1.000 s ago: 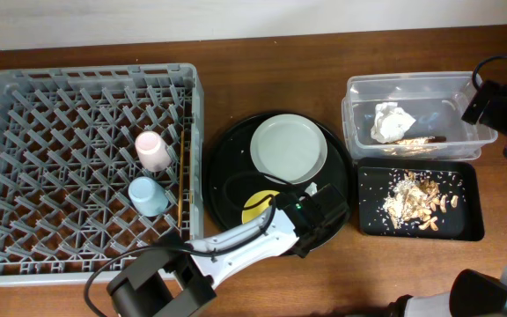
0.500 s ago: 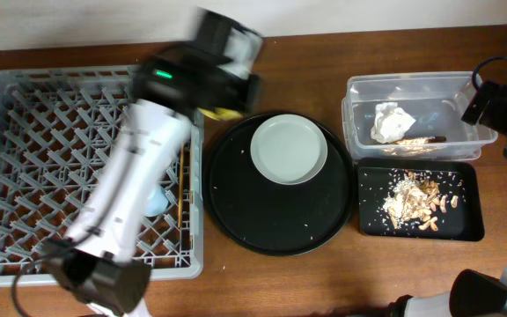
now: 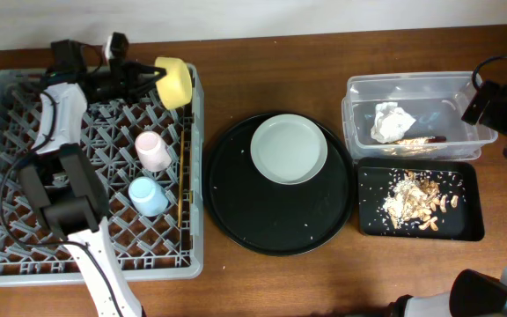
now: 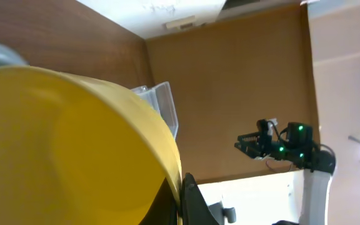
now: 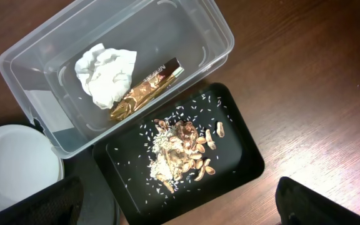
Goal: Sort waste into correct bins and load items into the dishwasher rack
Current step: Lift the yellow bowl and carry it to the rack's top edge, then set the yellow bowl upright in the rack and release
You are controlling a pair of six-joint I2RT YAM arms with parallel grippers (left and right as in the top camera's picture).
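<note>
My left gripper (image 3: 148,81) is shut on the rim of the small yellow bowl (image 3: 174,82), holding it on edge over the far right part of the grey dishwasher rack (image 3: 7,114). The bowl fills the lower left part of the left wrist view (image 4: 67,144). In the rack stand the pink cup (image 3: 152,150) and the light blue cup (image 3: 148,195), with the wooden chopsticks (image 3: 181,176) along the right side. The pale plate (image 3: 289,148) lies on the round black tray (image 3: 236,211). My right gripper (image 5: 174,206) is open and empty, high above the bins.
The clear tub (image 3: 409,114) holds the white napkin (image 5: 105,75) and the gold wrapper (image 5: 145,90). The shallow black tray (image 3: 465,224) holds tan food scraps (image 5: 183,147) and rice grains. Bare wooden table lies in front and between.
My left arm lifted the yellow bowl off the round black tray, swung left across the rack, and now holds it over the rack's far right part. The right arm has not moved.
</note>
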